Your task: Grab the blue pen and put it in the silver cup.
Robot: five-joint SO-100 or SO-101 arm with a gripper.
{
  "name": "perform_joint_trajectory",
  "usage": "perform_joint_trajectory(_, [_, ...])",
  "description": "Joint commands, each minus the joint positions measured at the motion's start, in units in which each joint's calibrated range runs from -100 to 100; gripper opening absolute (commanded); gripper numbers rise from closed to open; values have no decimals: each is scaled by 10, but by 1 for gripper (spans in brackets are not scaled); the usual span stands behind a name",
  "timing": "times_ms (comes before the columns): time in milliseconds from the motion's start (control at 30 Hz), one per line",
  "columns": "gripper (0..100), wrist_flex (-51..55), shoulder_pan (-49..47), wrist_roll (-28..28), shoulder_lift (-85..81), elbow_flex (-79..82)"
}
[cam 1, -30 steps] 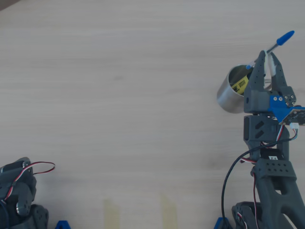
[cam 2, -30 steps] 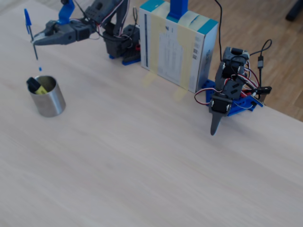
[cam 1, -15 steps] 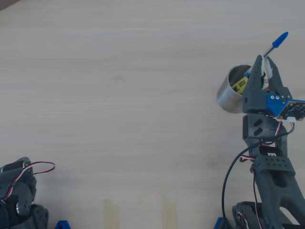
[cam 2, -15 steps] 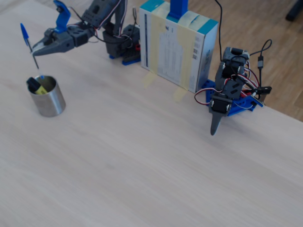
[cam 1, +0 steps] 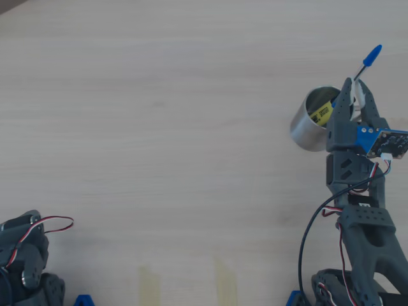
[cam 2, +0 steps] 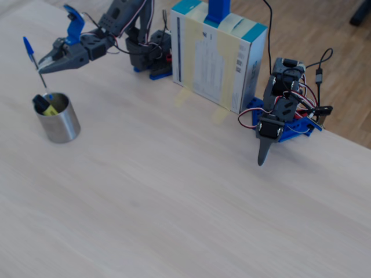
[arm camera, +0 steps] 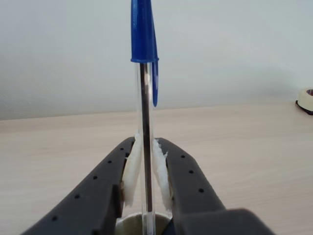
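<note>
My gripper (cam 1: 352, 86) is shut on the blue pen (cam 1: 371, 56) and holds it nearly upright over the silver cup (cam 1: 305, 129). In the wrist view the white pads (arm camera: 131, 169) pinch the clear barrel of the pen (arm camera: 145, 98), with the blue cap on top and the cup's rim (arm camera: 132, 226) below. In the fixed view the gripper (cam 2: 42, 67) is above the cup (cam 2: 59, 121). There the pen (cam 2: 28, 47) slants down and its blue end plug is at the cup's mouth. A yellow marker with a black cap (cam 2: 46, 107) stands inside the cup.
A second arm (cam 2: 278, 119) sits idle at the table's far side; it shows in the overhead view (cam 1: 25, 255) at the bottom left. A white and teal box (cam 2: 217, 52) stands between the arm bases. A tape roll (arm camera: 307, 100) lies at the wrist view's right edge.
</note>
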Motion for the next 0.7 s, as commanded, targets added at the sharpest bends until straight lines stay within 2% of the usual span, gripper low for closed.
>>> perform_joint_trajectory(0, [2, -3, 4, 3, 0, -3])
perform_joint_trajectory(667, [2, 126, 22, 3, 1, -2])
